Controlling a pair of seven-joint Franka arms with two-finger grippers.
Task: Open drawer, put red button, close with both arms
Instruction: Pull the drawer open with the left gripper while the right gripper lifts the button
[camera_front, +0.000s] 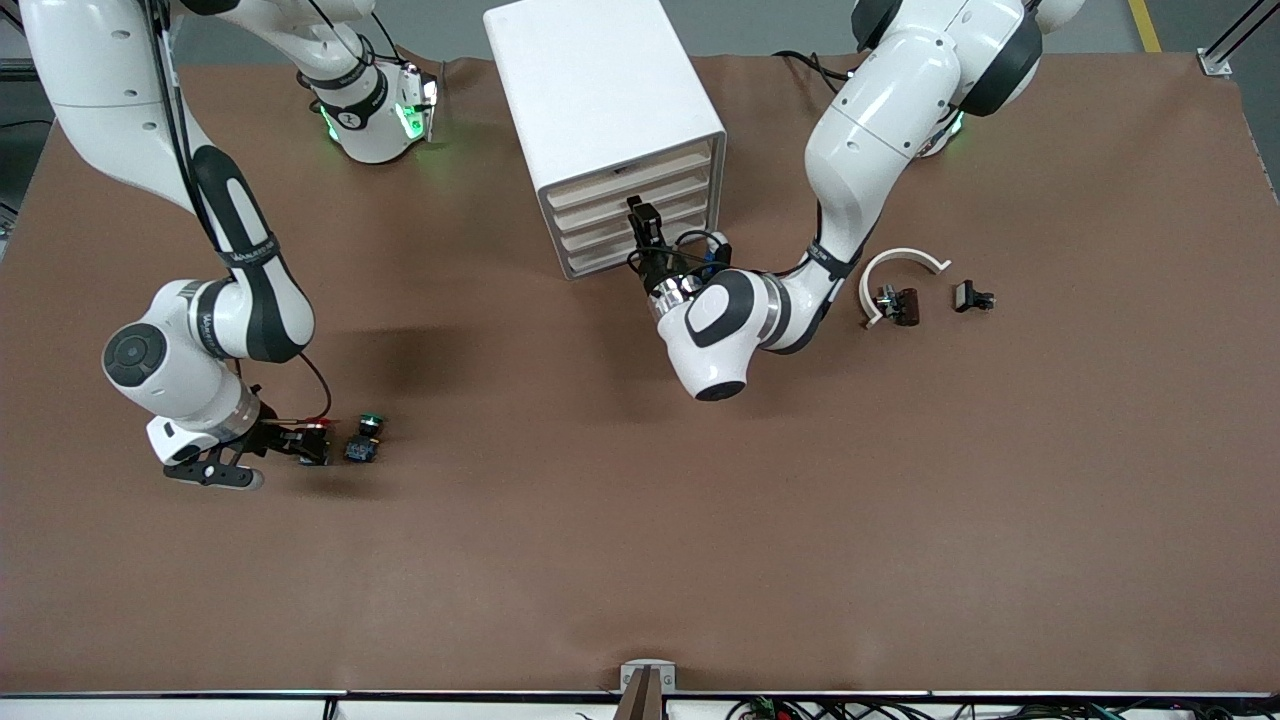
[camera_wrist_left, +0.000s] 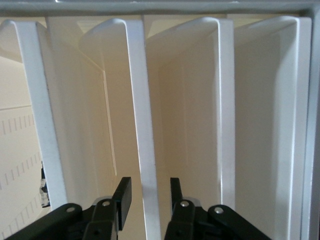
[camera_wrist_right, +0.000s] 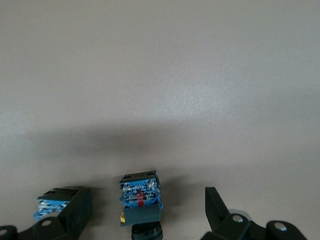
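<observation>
Brown tabletop: left gripper (camera_wrist_left: 147, 196) half-closed astride the cream-white tray drawer (camera_wrist_left: 141, 125) front's edge; right gripper (camera_wrist_right: 148, 212) spread wide around the red-capped push-button (camera_wrist_right: 141, 202)

My left gripper (camera_wrist_left: 147, 197) straddles a drawer (camera_wrist_left: 142, 125) lip; neighbouring lips crowd both sides. My right gripper (camera_wrist_right: 150, 212) brackets the red button (camera_wrist_right: 141, 200), green button (camera_front: 366, 438) just beside.

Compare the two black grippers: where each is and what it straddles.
The left black two-finger gripper is at the white box cabinet; the right black two-finger gripper is low over the brown table. The left straddles the thin front lip of a cream-white drawer; the right straddles the red-capped push-button. The left's gap is narrow, the right's wide. Both are open, clamping nothing.
</observation>
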